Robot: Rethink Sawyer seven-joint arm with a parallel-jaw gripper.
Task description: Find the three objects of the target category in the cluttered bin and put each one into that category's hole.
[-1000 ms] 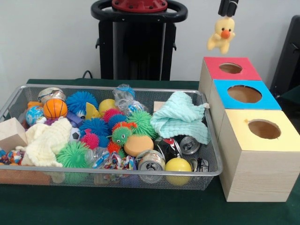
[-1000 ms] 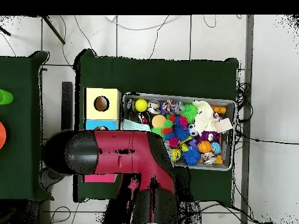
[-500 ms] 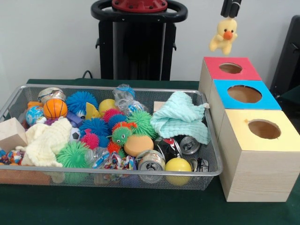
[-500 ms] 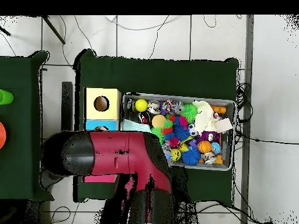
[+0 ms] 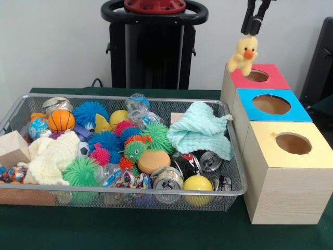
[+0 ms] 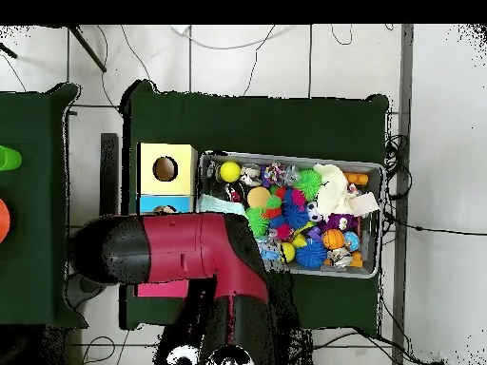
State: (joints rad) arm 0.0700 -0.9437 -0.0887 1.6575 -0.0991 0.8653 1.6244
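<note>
A yellow plush duck with an orange beak hangs right under my gripper, which is shut on the top of its head. The duck sits just above the left edge of the red box, close to its round hole. The wire bin holds spiky balls, cans and cloths. In the overhead view the red arm hides the gripper, the duck and the red box.
A blue box and a yellow box, each with a round hole, stand in a row in front of the red one. A mint cloth lies at the bin's right end. The overhead view shows the bin beside the yellow box.
The gripper has come down with the duck, from a little higher above the red box to just over its left edge. In the overhead view the arm has shifted slightly.
</note>
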